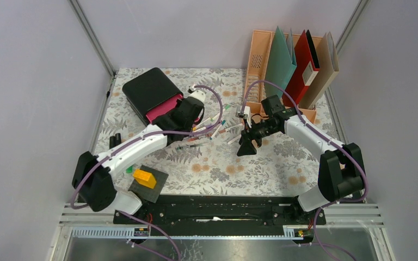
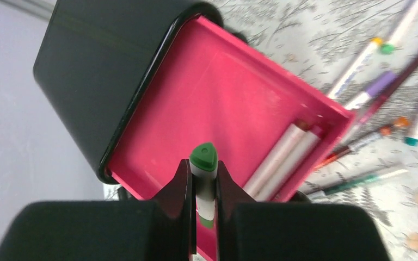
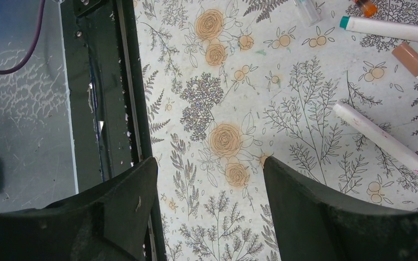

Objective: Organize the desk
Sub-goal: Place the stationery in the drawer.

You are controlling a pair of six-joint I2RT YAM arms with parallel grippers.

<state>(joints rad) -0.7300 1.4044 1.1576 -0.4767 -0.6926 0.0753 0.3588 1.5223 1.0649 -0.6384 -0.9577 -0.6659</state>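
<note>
Flat rectangular desk (image 1: 217,168) covered in a pale cloth with grey ferns and orange flowers fills the middle of the top view. Its long axis runs left-right, with the near long edge against the arm bases. The far right corner is covered by a peach plastic file rack (image 1: 258,60) and the far left by a black drawer box (image 2: 103,65). The arms hide parts of the middle.

Left gripper (image 2: 203,168) is narrow, clamped on a white marker with a green cap (image 2: 203,155), cap end up and out. The marker's lower body shows between the fingers. It hangs over the open pink drawer (image 2: 223,92), which has two pale markers (image 2: 283,160) along one wall. The loose markers (image 2: 370,92) on the cloth beyond are blurred, so their colours are only partly readable.

Right gripper (image 3: 209,163) has its jaws wide and holds nothing, above bare cloth. A white marker (image 3: 386,141) lies off to its side, cut off at the frame edge.
</note>
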